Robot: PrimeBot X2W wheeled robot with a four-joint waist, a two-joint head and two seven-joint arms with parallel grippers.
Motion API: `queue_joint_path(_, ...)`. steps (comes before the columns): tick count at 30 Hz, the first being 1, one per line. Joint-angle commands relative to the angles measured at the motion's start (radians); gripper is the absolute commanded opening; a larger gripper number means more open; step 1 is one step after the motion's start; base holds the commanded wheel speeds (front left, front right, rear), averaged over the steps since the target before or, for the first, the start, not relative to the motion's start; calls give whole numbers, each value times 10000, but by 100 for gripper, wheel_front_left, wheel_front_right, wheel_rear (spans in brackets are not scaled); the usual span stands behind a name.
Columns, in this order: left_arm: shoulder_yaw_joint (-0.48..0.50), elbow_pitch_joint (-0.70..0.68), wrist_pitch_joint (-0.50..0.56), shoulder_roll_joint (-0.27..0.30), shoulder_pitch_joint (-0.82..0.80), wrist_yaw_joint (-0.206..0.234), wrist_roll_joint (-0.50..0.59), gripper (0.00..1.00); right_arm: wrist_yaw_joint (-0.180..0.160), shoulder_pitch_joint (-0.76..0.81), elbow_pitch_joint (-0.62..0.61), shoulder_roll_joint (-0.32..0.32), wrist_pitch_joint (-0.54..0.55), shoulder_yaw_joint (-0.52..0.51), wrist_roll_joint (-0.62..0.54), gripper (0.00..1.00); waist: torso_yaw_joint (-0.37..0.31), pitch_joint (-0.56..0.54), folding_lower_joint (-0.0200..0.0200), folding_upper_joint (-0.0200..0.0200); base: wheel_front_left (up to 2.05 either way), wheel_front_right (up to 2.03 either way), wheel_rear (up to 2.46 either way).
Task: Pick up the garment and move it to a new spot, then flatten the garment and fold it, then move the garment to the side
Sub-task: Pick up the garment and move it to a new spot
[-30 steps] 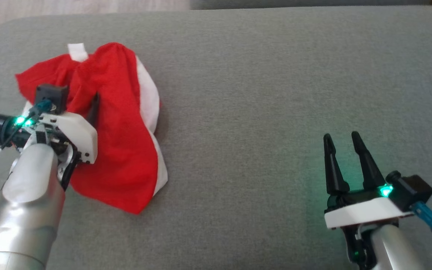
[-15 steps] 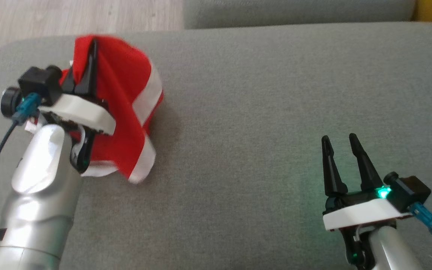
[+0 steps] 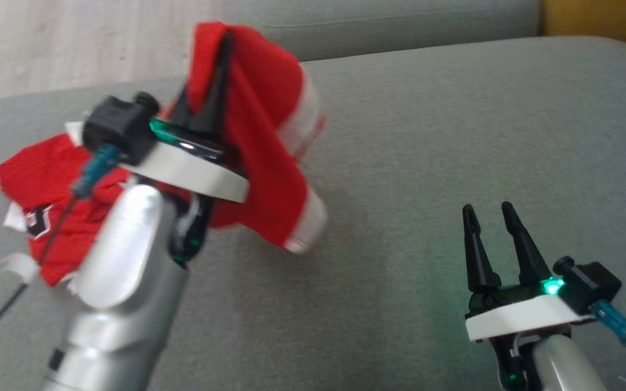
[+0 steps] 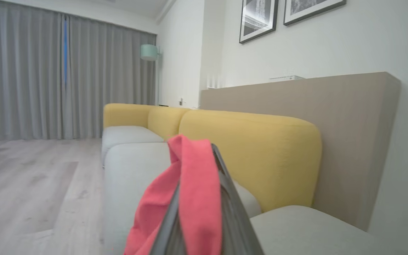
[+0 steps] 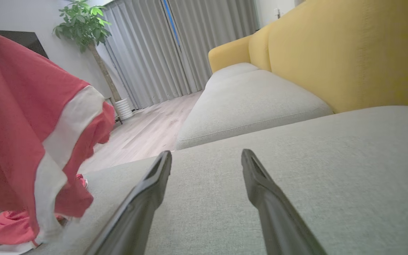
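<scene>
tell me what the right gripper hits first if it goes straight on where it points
Way looks free: the right gripper points low along the cushion, with the garment off to its left. It may graze the cushion, or reach the next cushion; depth is unclear.

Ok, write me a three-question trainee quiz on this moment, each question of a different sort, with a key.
1. Short answer: which gripper holds the red and white garment?
2. True or false: the right gripper is shut.
3. Pick one. The garment is: A spread out flat; B hanging from a raised gripper, with its lower end clear of the grey cushion; C neatly folded.

Key: 1 the left gripper, shut on the cloth; 2 false, its fingers stand apart; 3 B.
</scene>
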Motion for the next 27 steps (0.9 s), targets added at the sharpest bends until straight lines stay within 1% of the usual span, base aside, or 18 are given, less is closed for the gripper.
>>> queue_joint_path(1, 188, -497, 81, 58, -350, 70, -68, 0, -7, -273, -396, -58, -111, 222, 96, 100, -352, 56, 1, 0, 0, 0, 0)
queue_joint_path(7, -536, -553, 110, -549, -369, 209, -147, 0, -7, -590, -539, -58, -111, 302, 321, 100, -1516, 304, 1, 0, 0, 0, 0)
queue_joint_path(12, -1116, -158, -265, -811, -849, 400, -515, 0, -7, -888, -613, -58, -111, 425, 580, 100, -2573, 582, 1, 0, 0, 0, 0)
queue_joint_path(14, -1405, -59, -553, -843, -1129, 462, -866, 0, -7, -941, -632, -58, -111, 441, 676, 100, -2886, 646, 1, 0, 0, 0, 0)
queue_joint_path(15, -1886, -133, -903, -851, -1422, 549, -1504, 0, -7, -970, -643, -58, -111, 444, 755, 100, -3118, 687, 1, 0, 0, 0, 0)
queue_joint_path(18, -2526, -212, -1307, -854, -1789, 700, -2345, 0, -7, -986, -664, -58, -111, 418, 821, 100, -3254, 732, 1, 0, 0, 0, 0)
queue_joint_path(19, -2642, -203, -1385, -855, -1830, 771, -2629, 15, -7, -984, -677, -58, -111, 406, 829, 100, -3262, 746, 1, 0, 0, 0, 0)
queue_joint_path(20, -2746, -123, -1435, -855, -1836, 868, -2849, 100, -7, -980, -694, -58, -111, 375, 831, 100, -3245, 763, 1, 0, 0, 0, 0)
queue_joint_path(22, -2967, 290, -1482, -856, -1801, 996, -2917, 100, -7, -968, -727, -58, -111, 261, 824, 100, -3128, 787, 1, 0, 0, 0, 0)
queue_joint_path(24, -3043, 853, -1505, -836, -1712, 1059, -2548, 100, -7, -965, -759, -58, -111, 136, 807, 100, -2931, 800, 1, 0, 0, 0, 0)
queue_joint_path(27, -2627, 1287, -1516, -597, -1330, 1175, -1948, 100, -7, -942, -798, -58, -111, -30, 733, 100, -2550, 800, 1, 0, 0, 0, 0)
